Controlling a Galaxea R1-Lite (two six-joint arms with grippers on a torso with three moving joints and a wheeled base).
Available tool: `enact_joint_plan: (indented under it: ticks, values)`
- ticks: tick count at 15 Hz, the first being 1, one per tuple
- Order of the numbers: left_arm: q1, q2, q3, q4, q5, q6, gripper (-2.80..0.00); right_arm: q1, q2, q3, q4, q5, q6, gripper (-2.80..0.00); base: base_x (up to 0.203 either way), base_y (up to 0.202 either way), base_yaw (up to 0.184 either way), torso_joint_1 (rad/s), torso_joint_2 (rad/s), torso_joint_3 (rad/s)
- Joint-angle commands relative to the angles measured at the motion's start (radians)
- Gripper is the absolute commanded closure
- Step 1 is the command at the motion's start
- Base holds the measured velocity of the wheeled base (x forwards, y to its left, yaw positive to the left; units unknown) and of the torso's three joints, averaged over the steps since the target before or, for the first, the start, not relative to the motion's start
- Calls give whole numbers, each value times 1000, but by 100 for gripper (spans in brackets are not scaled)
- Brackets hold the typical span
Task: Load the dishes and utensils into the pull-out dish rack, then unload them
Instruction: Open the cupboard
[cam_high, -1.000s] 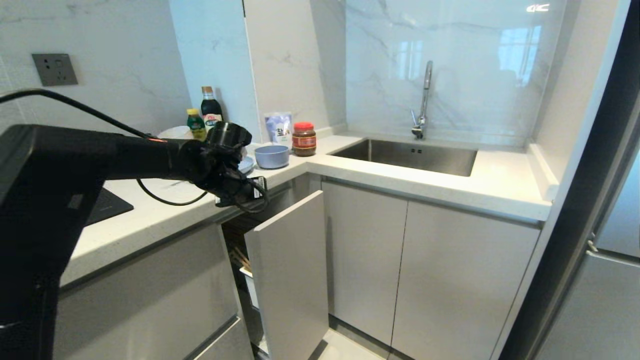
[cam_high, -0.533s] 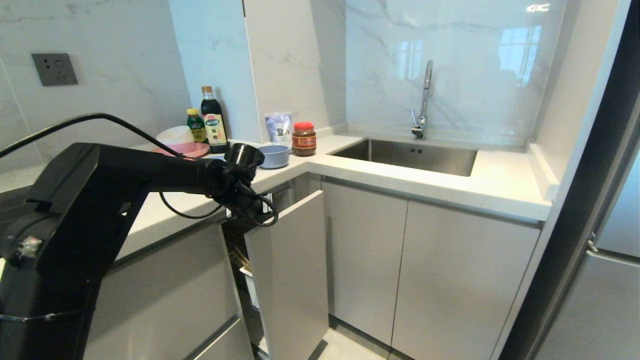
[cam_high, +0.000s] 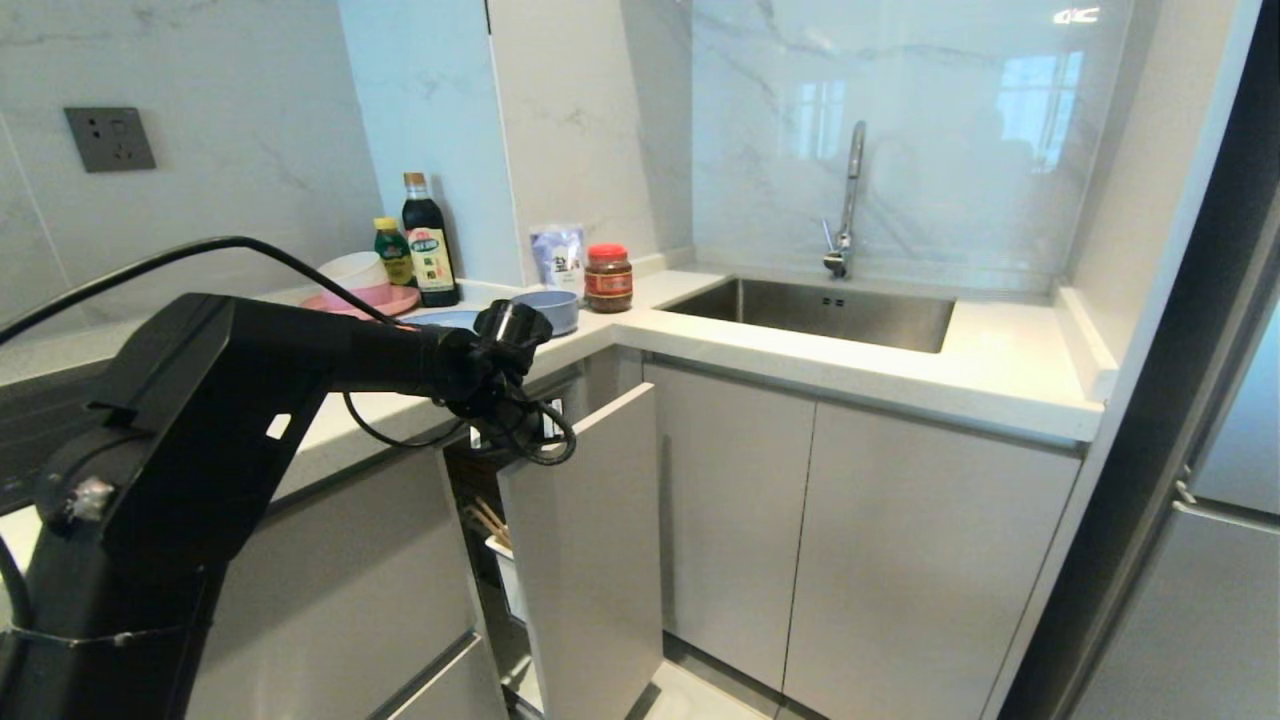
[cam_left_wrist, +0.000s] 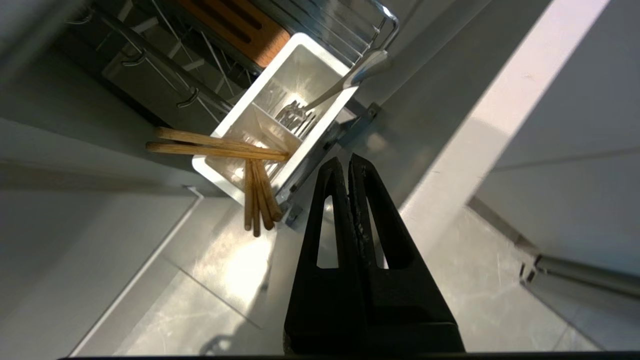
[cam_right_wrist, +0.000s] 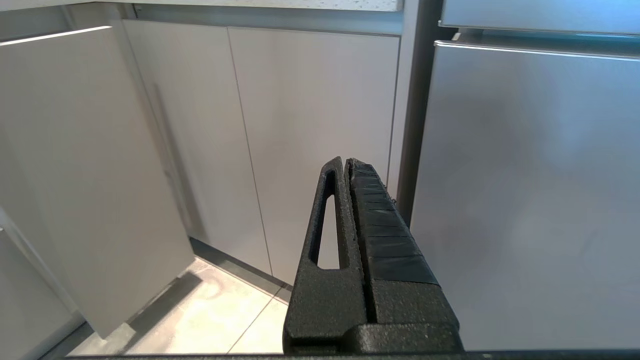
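Observation:
The pull-out dish rack (cam_high: 585, 540) stands drawn out below the counter, its pale grey front panel facing me. In the left wrist view its white caddy (cam_left_wrist: 280, 115) holds the wooden chopsticks (cam_left_wrist: 215, 147) and the silver fork (cam_left_wrist: 350, 80), which leans on the rim. My left gripper (cam_left_wrist: 348, 160) is shut and empty, pointing down just inside the front panel beside the caddy. On the counter sit the pale blue bowl (cam_high: 548, 308) and pale blue plate (cam_high: 440, 318). My right gripper (cam_right_wrist: 347, 161) is shut, parked low before the cabinet doors.
The left arm (cam_high: 400, 360) reaches across the counter edge. A pink plate with stacked bowls (cam_high: 360, 285), sauce bottles (cam_high: 425, 240), a bag (cam_high: 557, 258) and a red-lidded jar (cam_high: 608, 278) stand at the back. A sink (cam_high: 810, 312) lies right; a steel fridge (cam_right_wrist: 530, 190) is beside it.
My left arm has swung right and down along the counter edge to above the rack's front panel, uncovering the pink plate and blue plate. The gripper stayed shut; the right arm kept still.

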Motion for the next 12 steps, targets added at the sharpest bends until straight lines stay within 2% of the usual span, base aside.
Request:
enact_joint_plan:
  ticks: [1,12]
  values:
    - [-26,-3,3,10,-3,-5,0,0,-4,2,0,0,0,0,0,0,0,0,0,0]
    - [-250,-58,141,4,-24,-45,0,0,-4,2,0,0,0,0,0,0,0,0,0,0]
